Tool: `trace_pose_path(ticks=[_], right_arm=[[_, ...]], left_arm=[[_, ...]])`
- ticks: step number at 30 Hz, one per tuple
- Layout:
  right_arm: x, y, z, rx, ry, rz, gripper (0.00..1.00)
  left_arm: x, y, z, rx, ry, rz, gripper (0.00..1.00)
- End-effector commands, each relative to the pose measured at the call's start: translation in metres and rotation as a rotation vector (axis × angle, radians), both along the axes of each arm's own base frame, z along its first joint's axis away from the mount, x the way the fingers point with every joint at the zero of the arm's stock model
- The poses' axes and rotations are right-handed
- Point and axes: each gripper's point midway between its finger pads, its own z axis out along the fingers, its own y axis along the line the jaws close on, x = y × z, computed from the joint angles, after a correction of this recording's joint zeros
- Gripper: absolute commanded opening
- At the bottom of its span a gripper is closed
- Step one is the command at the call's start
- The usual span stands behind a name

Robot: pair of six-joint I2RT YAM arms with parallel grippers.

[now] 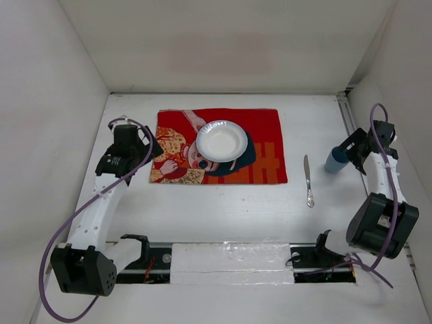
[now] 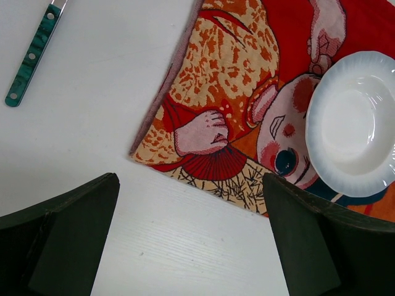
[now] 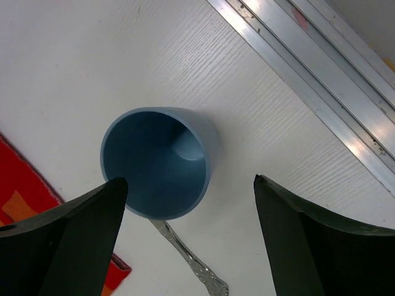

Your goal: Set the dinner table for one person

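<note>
The left gripper sits closest to its wrist camera, its two dark fingers spread wide with nothing between them. It hangs above the dinner table at the near left corner of the red placemat. That corner, printed with a cartoon figure's hand and a fan, lies just beyond the fingertips. A green-handled utensil lies on the bare white top to the left of the placemat and apart from it; its working end is cut off at the frame edge. A white plate rests on the placemat at its upper middle, over the figure's face.

The right gripper is also spread wide, well to the right of the placemat. A blue cup stands below and between its fingers, mouth open towards the wrist camera. The cup's rim is close to one finger and clearly apart from the other, so nothing is clamped. A silver knife lies on the table between the placemat's right edge and the cup, touching neither. A metal rail runs along the table beyond the cup, on the side away from the placemat.
</note>
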Motion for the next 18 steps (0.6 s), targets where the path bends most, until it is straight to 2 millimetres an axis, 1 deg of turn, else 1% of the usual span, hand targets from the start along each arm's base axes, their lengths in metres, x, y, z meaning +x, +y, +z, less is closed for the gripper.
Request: trace_pose_path(ticks=[1, 2, 3, 4, 5, 6, 7, 8, 9, 11, 12, 13, 14, 15, 16, 17, 18], right_arm=[[0.016, -0.010, 0.001, -0.014, -0.048, -0.026, 0.88], [0.019, -0.009, -0.001, -0.002, -0.052, -0.026, 0.86], [0.018, -0.008, -0.013, 0.011, -0.023, -0.027, 0.86], [0.018, -0.008, -0.013, 0.016, -0.026, -0.033, 0.83], [0.021, -0.008, -0.014, 0.007, -0.025, -0.031, 0.68], [0.019, -0.007, -0.018, 0.011, -0.015, -0.031, 0.60], [0.021, -0.009, -0.018, -0.003, -0.028, -0.038, 0.54], [0.021, -0.010, -0.018, -0.003, -0.028, -0.038, 0.38], [0.021, -0.010, -0.018, -0.003, -0.028, -0.038, 0.32], [0.029, -0.009, -0.007, -0.014, -0.054, -0.029, 0.26], [0.032, -0.011, -0.006, -0.015, -0.056, -0.029, 0.21], [0.033, -0.009, -0.006, -0.001, -0.045, -0.022, 0.11], [0.038, -0.011, -0.002, 0.000, -0.041, -0.022, 0.05], [0.042, -0.008, 0.004, -0.002, -0.048, -0.009, 0.00], [0.048, -0.005, 0.013, -0.013, -0.047, 0.000, 0.00], [0.050, -0.002, 0.013, -0.020, -0.044, 0.005, 0.00], [0.057, 0.000, 0.030, -0.042, -0.064, 0.021, 0.00]], left_arm=[[0.005, -0.002, 0.017, -0.008, -0.051, -0.020, 1.00], [0.005, -0.002, 0.017, -0.008, -0.051, -0.020, 1.00], [0.005, -0.002, 0.017, -0.008, -0.051, -0.020, 1.00], [0.005, -0.002, 0.017, -0.008, -0.051, -0.020, 1.00], [0.005, -0.002, 0.017, -0.008, -0.051, -0.020, 1.00], [0.005, -0.002, 0.017, -0.008, -0.051, -0.020, 1.00], [0.005, -0.002, 0.017, -0.008, -0.051, -0.020, 1.00], [0.005, -0.002, 0.017, -0.008, -0.051, -0.020, 1.00], [0.005, -0.002, 0.017, -0.008, -0.051, -0.020, 1.00], [0.004, -0.002, 0.017, -0.001, -0.050, -0.026, 1.00], [0.004, -0.002, 0.017, -0.001, -0.050, -0.026, 1.00], [0.004, -0.003, 0.017, -0.007, -0.050, -0.033, 1.00], [0.004, -0.004, 0.017, -0.007, -0.050, -0.033, 1.00], [0.004, -0.004, 0.017, -0.007, -0.050, -0.033, 1.00], [0.004, -0.004, 0.017, -0.007, -0.050, -0.033, 1.00], [0.004, -0.004, 0.017, -0.007, -0.050, -0.033, 1.00], [0.004, -0.004, 0.017, -0.007, -0.050, -0.033, 1.00]])
